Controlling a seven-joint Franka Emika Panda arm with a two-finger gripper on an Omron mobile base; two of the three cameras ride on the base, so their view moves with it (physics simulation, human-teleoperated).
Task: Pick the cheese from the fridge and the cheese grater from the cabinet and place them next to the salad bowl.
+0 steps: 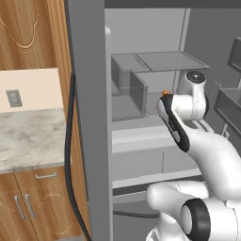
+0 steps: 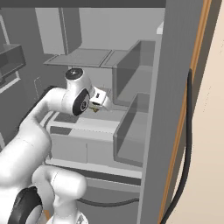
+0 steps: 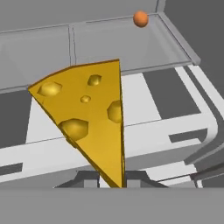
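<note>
The arm is reaching into the open fridge (image 1: pixel 141 141), and its gripper (image 3: pixel 111 177) is pinching the cheese (image 3: pixel 89 118) by the narrow tip, jaws nearly together on it. The wedge is hanging above the pale shelf (broad end away from the hand), with a tiny orange ball (image 3: pixel 140 19) sitting well beyond it

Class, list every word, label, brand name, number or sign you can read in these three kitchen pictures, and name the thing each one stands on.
There are none: no readable text appears in any view.
The cheese, held in the shut end effector, shows only holes, no label.
The fridge shelves and walls are plain grey.
The small orange ball is unmarked.
The wall outlet above the counter bears no writing.
</note>
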